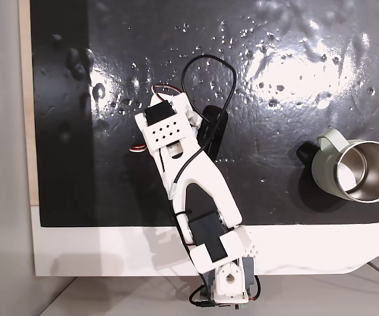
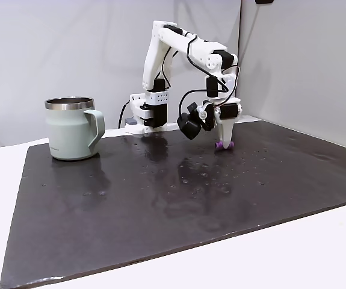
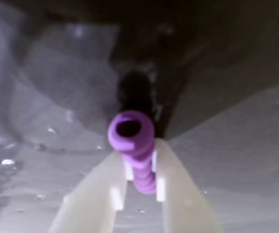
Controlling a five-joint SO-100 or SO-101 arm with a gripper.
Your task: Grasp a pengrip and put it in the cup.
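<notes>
We see a glossy black mat (image 1: 294,131) with a bumpy, blistered surface throwing hard glare, lying on a smooth matt white bench (image 1: 110,253). The cup (image 2: 70,129) has a matt pale grey-green outside and a shiny brushed stainless-steel inside (image 1: 367,168); the arm (image 1: 189,178) is matt white printed-looking plastic with black motor housings and black cable. In the wrist view the pengrip (image 3: 135,145) looks like soft matt purple rubber, ribbed, sitting between smooth cream plastic jaws of the gripper (image 3: 137,187).
</notes>
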